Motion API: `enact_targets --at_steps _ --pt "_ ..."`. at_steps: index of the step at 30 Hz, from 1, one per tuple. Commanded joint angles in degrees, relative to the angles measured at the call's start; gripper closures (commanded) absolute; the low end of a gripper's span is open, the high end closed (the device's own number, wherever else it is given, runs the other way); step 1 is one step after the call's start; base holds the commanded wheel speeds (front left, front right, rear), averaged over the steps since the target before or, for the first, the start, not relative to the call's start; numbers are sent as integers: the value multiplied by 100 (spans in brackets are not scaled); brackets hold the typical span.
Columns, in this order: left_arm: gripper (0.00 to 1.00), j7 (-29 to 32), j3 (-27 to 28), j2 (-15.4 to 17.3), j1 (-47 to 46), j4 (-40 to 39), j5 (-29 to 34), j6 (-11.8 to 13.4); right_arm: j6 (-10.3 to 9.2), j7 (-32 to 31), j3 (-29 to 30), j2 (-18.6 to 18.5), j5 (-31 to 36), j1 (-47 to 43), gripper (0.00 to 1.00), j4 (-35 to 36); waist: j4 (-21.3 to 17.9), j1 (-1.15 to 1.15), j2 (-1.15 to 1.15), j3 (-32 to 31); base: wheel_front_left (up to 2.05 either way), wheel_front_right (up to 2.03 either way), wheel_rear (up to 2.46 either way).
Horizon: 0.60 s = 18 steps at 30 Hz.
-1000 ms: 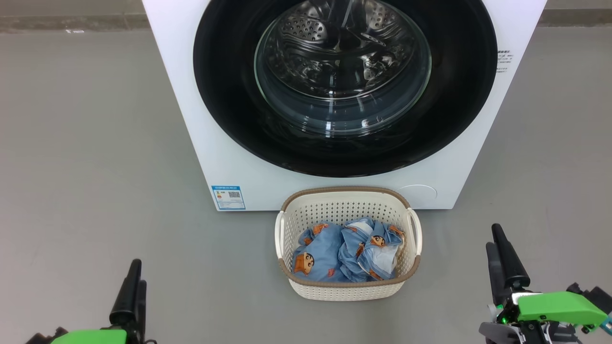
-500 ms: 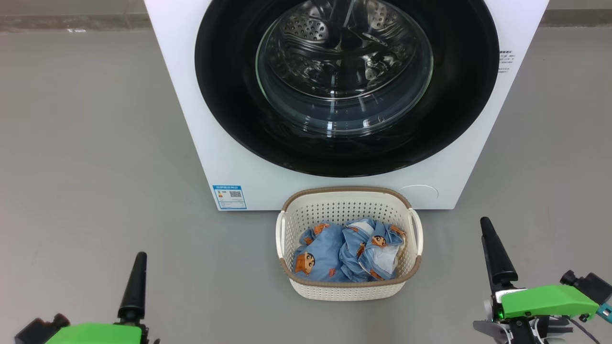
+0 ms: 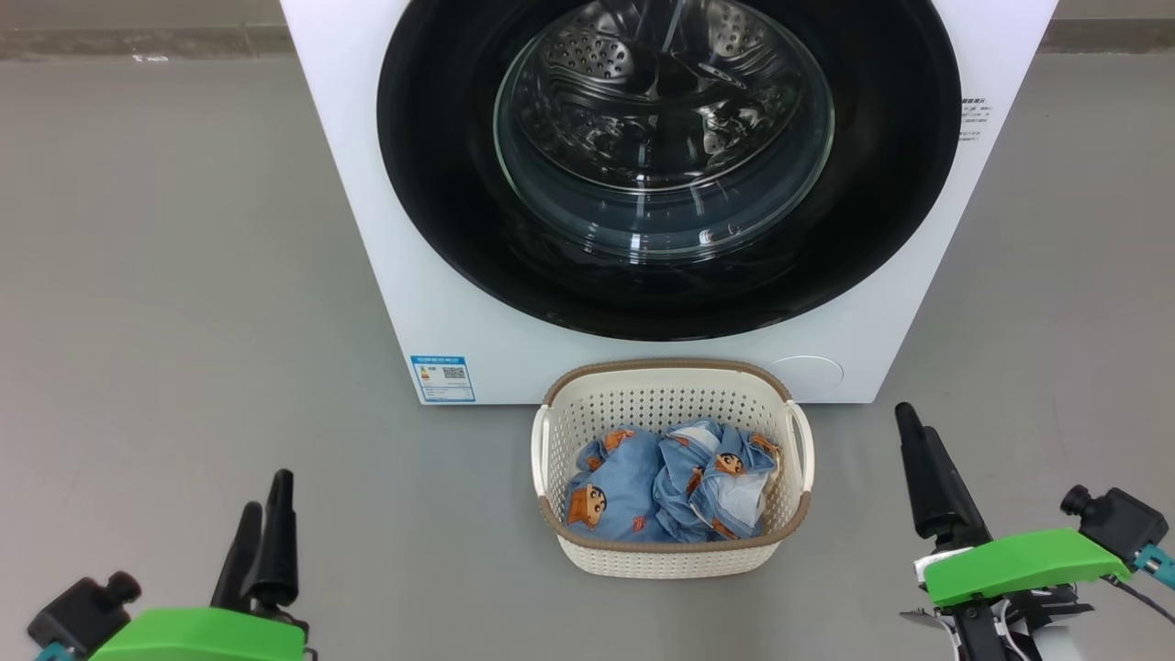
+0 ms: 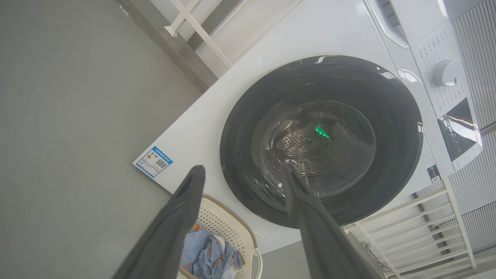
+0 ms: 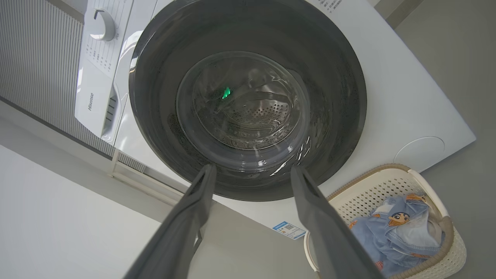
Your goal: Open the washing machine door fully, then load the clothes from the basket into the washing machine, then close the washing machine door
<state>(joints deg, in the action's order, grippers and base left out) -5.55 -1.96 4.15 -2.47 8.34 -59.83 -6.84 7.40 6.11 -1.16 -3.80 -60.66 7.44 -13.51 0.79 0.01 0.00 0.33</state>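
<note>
washing machine (image 3: 459, 321): white front-loader, blue label (image 3: 443, 378) low on front.
washing machine door (image 3: 431, 165): round, glossy black, clear glass centre showing steel drum (image 3: 643, 83); shut, flush with front.
basket (image 3: 661, 408): cream, perforated, brown rim; upright on floor (image 3: 184, 275) just before machine, under door.
clothes (image 3: 624, 487): light blue, cartoon faces, crumpled inside basket.

The left gripper (image 3: 267, 489) and right gripper (image 3: 915, 420) each have two long, tapering black fingers (image 3: 932, 487) on a bright green angular housing (image 3: 1014, 558). A black knobbed block (image 3: 1113, 517) with a teal connector (image 3: 1155, 555) sits at two o'clock of the right housing.
</note>
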Motion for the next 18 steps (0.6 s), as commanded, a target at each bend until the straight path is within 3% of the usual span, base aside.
enact_targets --at_steps 1,10,18 --pt "0 -73 69 133 -283 -202 237 -37 5 74 -121 -61 297 290 0 179 3 0 0 -2 0 0 0" --pt "0 -241 26 206 -268 -148 1551 -42 6 231 -385 -145 1857 349 0 193 -2 0 0 -38 0 0 0" --pt "0 -360 9 183 -285 -56 2519 -46 6 342 -459 -150 2638 367 0 175 -4 0 0 -63 0 0 0"
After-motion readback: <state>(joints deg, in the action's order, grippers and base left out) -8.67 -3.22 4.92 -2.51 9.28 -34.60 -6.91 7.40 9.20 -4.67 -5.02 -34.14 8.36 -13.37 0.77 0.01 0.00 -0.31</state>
